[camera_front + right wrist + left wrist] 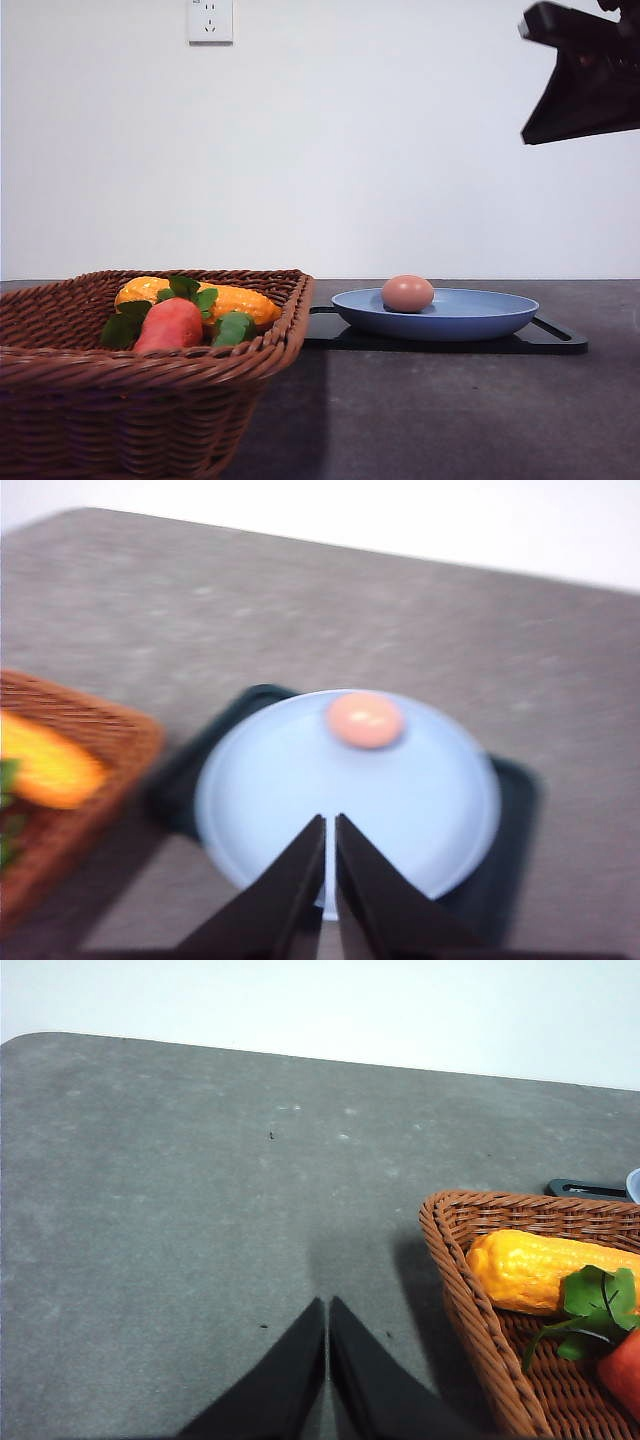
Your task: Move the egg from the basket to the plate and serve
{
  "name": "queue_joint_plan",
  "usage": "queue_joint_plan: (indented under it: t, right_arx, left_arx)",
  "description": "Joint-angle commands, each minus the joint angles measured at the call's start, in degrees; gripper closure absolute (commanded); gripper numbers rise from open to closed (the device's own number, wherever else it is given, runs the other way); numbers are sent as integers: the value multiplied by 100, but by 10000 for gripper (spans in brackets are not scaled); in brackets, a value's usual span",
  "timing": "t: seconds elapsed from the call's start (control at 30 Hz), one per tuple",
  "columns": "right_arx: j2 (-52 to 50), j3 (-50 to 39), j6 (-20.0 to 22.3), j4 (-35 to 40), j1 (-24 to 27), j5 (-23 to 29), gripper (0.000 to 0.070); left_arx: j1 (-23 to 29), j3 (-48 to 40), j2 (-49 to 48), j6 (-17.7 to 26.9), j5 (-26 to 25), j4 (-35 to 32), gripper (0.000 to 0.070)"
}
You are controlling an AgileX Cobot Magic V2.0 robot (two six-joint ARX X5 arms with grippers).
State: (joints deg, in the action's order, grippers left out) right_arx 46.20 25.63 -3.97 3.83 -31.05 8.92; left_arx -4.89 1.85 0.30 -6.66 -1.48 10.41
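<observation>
The egg (408,293) lies in the light blue plate (480,318), loose, toward the plate's 9 o'clock side in the front view. The plate sits on a flat black tray (555,338) on the grey counter (450,420). By the look of it the transfer is done and the serving is over. The next move is to finish drawing back the right arm, leaving plate and tray in place; the egg is round and free to roll.

The right claw (329,880) hovers above the plate's near edge, fingers pressed together with nothing between them; the right wrist view is blurred. Part of the right arm (585,75) hangs high at 2 o'clock in the front view.

The wicker basket (150,400), at 9 o'clock from the plate, holds a yellow corn toy (235,300), an orange-red carrot toy (168,325) and green leaves (190,290). No egg shows in it. The left claw (327,1360) is closed and empty, over bare counter just beside the basket's rim.
</observation>
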Motion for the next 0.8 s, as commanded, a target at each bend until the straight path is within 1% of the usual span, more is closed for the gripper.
queue_joint_plan:
  t: [0.0, 0.07, 0.13, 0.2, 0.23, 0.27, 0.3, 0.4, 0.47, 0.6, 0.67, 0.77]
  right_arx:
    - [-136, 42, 460, 33, -5, 365, 700]
    - [-489, 39, 483, -71, 39, 825, 700]
    - [-874, 33, 494, -102, 91, 1111, 700]
    - [-1279, 16, 600, -91, 242, 1181, 700]
    - [-1493, -1, 622, -98, 369, 1106, 700]
    - [-1734, -35, 625, -94, 544, 925, 700]
    - [-1951, -77, 627, -89, 739, 636, 700]
    - [-2526, -289, 662, -68, 1452, -580, 700]
    - [-2820, -487, 712, -46, 1908, -1203, 700]
    - [-3295, -939, 743, -82, 2591, -1761, 700]
    - [-3508, -1181, 743, -108, 2803, -2096, 700]
    - [-3772, -1529, 741, -111, 2992, -2585, 700]
  left_arx:
    - [0, -125, -13, -11, 2, 44, 700]
    - [0, -126, -13, -11, 2, 44, 700]
    - [0, -126, -13, -11, 2, 44, 700]
    - [0, -127, -13, -9, 2, 44, 700]
    - [0, -127, -13, -10, 2, 44, 700]
    - [0, -126, -13, -11, 2, 44, 700]
    - [0, -125, -13, -11, 2, 44, 700]
    - [0, -126, -13, -10, 2, 44, 700]
    - [0, -127, -13, -11, 2, 44, 700]
    - [0, -126, -13, -10, 2, 44, 700]
    - [0, -127, -13, -11, 2, 44, 700]
    - [0, -125, -13, -10, 2, 44, 700]
